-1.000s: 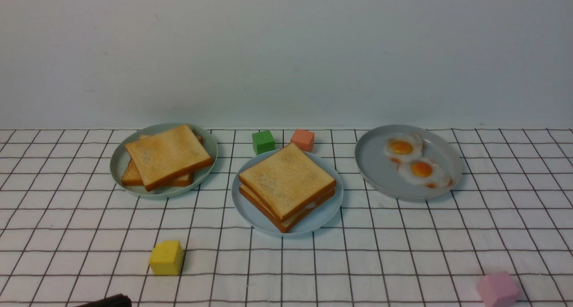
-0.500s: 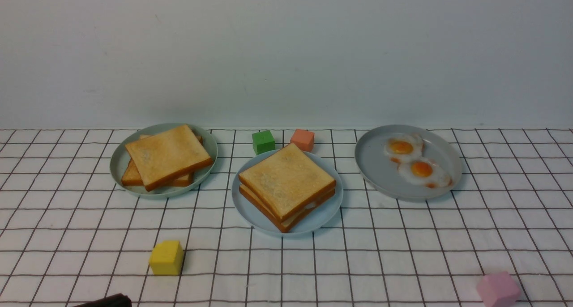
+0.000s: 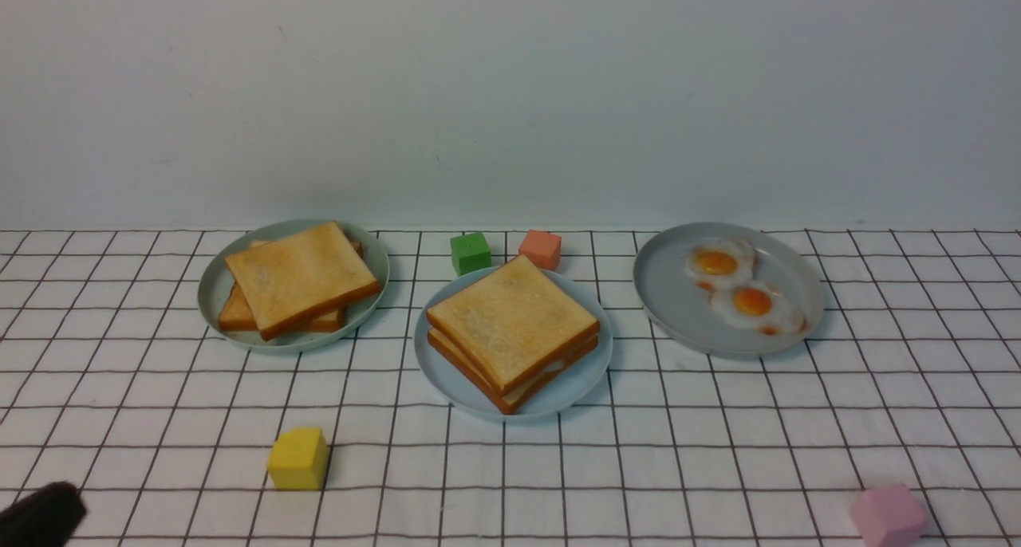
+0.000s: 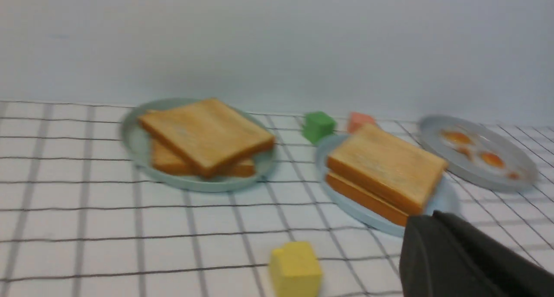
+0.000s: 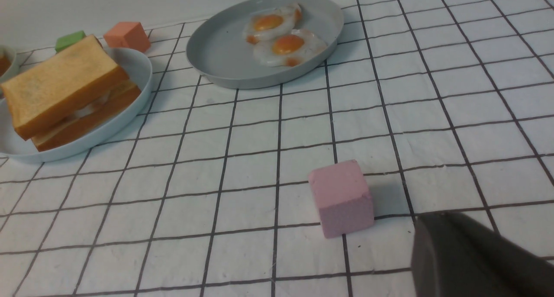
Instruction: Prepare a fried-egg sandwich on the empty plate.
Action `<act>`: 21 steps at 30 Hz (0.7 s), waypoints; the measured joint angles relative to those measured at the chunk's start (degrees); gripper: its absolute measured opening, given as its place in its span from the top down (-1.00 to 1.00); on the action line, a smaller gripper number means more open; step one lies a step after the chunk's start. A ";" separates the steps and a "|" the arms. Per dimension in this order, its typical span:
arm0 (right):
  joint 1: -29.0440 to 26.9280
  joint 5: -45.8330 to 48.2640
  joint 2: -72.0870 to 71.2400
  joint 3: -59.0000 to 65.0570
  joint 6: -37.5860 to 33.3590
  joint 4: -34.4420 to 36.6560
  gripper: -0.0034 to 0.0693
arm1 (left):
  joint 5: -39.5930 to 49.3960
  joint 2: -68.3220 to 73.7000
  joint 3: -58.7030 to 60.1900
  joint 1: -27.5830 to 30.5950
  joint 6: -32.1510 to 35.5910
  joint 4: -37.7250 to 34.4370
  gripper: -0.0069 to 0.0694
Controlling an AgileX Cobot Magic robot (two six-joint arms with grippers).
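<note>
**A:** Where is the sandwich?

**B:** The sandwich (image 3: 512, 332) sits on the blue plate (image 3: 447, 375) at the middle of the checked cloth (image 3: 718, 451). Only a thin pale sliver of egg shows between its two toast slices, on the near side; the yolk is hidden.

**A:** And around it?

**B:** Taking the blue plate as the clock's centre in the front view: a green cube (image 3: 470, 253) at about 11 o'clock and an orange cube (image 3: 540, 249) at about 1, both just beyond the rim. At 10 o'clock a grey-green plate (image 3: 214, 292) carries a pile of plain toast (image 3: 299, 277); the lower slices are mostly covered by the top one, so I cannot count them. At 2 o'clock a grey plate (image 3: 670, 292) holds two fried eggs (image 3: 742, 288). A yellow cube (image 3: 297, 458) lies at 8 o'clock, and a pink cube (image 3: 888, 514) at 4 o'clock, near the picture's edge.

**A:** The grippers?

**B:** Of the left gripper (image 3: 40, 515) only a dark blurred tip pokes in at the lower left corner of the front view. Its own camera, smeared overall, shows one dark finger; whether the jaws are apart or together, I cannot tell. The right gripper (image 5: 476, 258) shows only in its wrist camera, as a single dark finger cut off at the corner, near the pink cube. I cannot tell its state either. Neither touches anything.
</note>
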 joint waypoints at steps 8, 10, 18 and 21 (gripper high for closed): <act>0.00 0.00 0.00 0.00 0.00 0.00 0.83 | 13.67 -4.98 5.21 12.43 0.00 -2.60 0.85; 0.00 0.00 0.00 0.00 0.00 0.00 0.83 | 14.50 -4.98 5.37 12.43 0.00 -2.73 0.85; 0.00 -0.05 0.00 0.00 0.00 0.00 0.80 | 14.72 -4.98 5.37 12.43 0.00 -2.78 0.85; 0.00 -0.05 0.00 0.00 0.00 -0.05 0.78 | 14.72 -4.98 5.37 12.43 0.00 -2.78 0.85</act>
